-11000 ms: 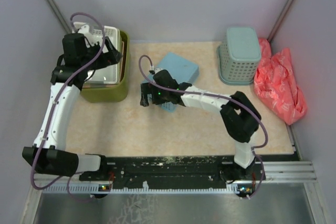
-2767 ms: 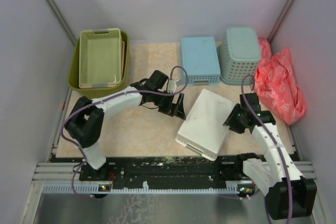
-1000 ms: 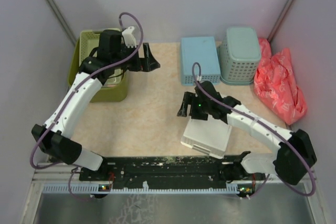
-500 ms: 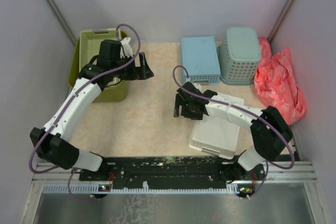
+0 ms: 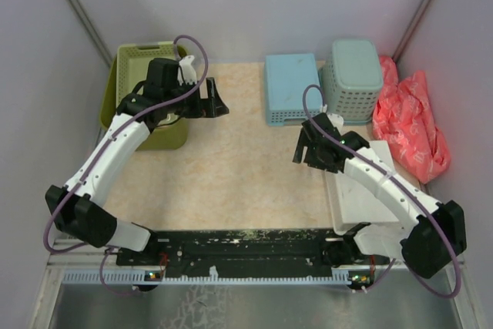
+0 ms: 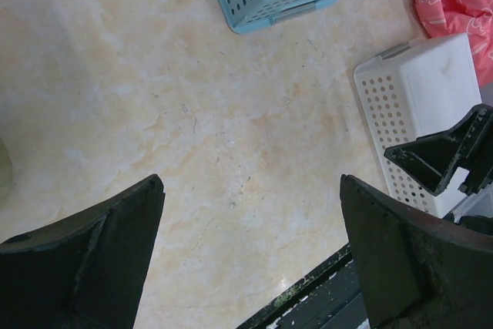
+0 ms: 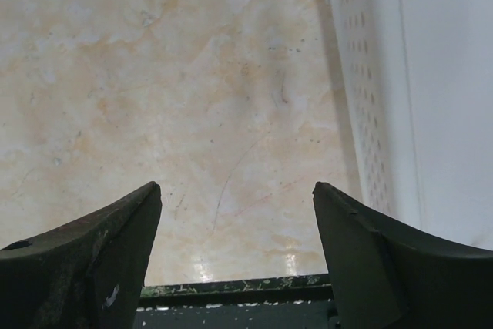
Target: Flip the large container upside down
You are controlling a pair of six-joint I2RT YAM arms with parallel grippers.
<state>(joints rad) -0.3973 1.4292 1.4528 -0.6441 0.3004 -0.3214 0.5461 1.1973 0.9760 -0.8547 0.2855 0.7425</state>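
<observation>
The large container (image 5: 166,140) is the deep olive-green tub standing upright at the far left, with a light-green tray (image 5: 142,59) lying inside it. My left gripper (image 5: 219,105) is open and empty, held above the table just right of the tub and not touching it. In the left wrist view the gripper (image 6: 250,267) looks down on bare table; the tub does not show clearly there. My right gripper (image 5: 300,156) is open and empty over the table's right-centre, next to a white basket. In the right wrist view the gripper (image 7: 239,260) is also over bare table.
A white perforated basket (image 5: 368,198) lies upside down at the front right; it also shows in the right wrist view (image 7: 416,98) and the left wrist view (image 6: 420,105). A blue basket (image 5: 293,86) and a teal basket (image 5: 353,75) sit upside down at the back. A red bag (image 5: 408,125) lies far right.
My right arm has swung to the right, and the white basket now lies further right at the front right. My left arm has hardly moved.
</observation>
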